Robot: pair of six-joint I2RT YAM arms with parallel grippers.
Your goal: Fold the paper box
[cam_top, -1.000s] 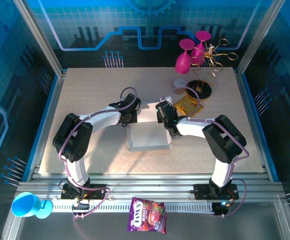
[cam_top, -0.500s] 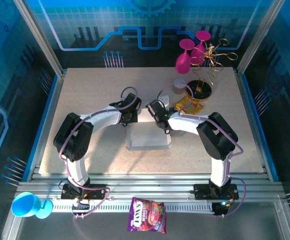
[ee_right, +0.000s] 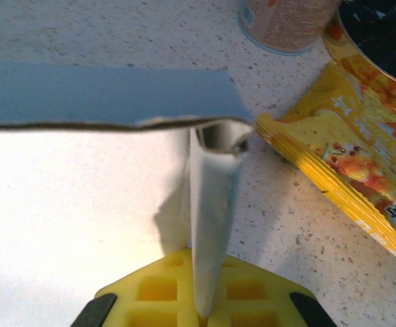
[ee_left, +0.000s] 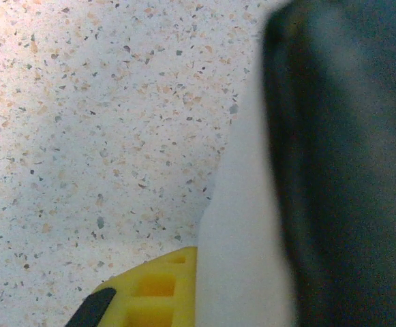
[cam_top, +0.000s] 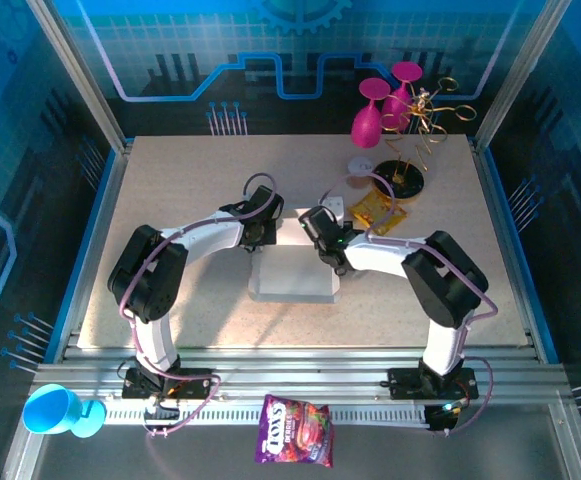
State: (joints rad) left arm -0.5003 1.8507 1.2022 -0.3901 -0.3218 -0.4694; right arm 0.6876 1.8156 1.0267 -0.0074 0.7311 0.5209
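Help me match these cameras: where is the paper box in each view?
Top external: paper box, centre of the speckled table.
Left wrist: its white panel, bottom edge, right of centre.
Right wrist: its sheet lower left, flap upright at centre.
Shared landmark: the speckled table.

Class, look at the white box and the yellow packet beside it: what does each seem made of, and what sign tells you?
The paper box looks like thin matt cardboard: white faces, a brownish raw edge, a softly bent flap. The snack packet looks like glossy printed foil or plastic film, I cannot tell which: shiny creases, a crimped seam.
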